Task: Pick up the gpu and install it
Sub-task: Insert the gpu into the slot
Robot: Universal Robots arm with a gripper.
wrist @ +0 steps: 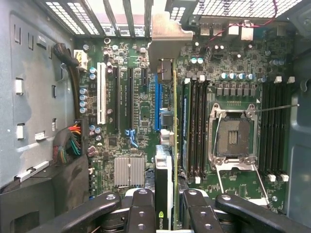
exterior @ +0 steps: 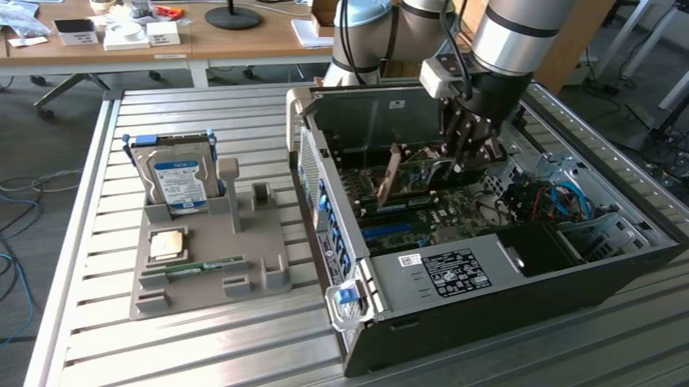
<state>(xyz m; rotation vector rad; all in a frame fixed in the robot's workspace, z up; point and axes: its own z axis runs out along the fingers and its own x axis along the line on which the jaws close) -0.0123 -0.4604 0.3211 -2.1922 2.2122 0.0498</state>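
Note:
The gpu (wrist: 166,165) stands on edge inside the open computer case (exterior: 485,310), seen edge-on in the wrist view with its silvery bracket (wrist: 164,36) toward the case's slotted rear wall. My gripper (wrist: 168,213) is shut on it, a black finger (wrist: 142,209) on each side of the card. The card hangs over the motherboard (wrist: 131,121), close beside the blue expansion slot (wrist: 157,102); I cannot tell whether it is seated. In the exterior view my gripper (exterior: 470,161) reaches down into the case with the gpu (exterior: 415,173) below it.
A grey holder (exterior: 205,258) on the slatted table carries a hard drive (exterior: 177,184), a green memory stick (exterior: 194,268) and a small square chip (exterior: 164,244). Beside the card are memory slots (wrist: 194,126) and the processor socket (wrist: 233,138). Cables (exterior: 554,197) lie at the case's right.

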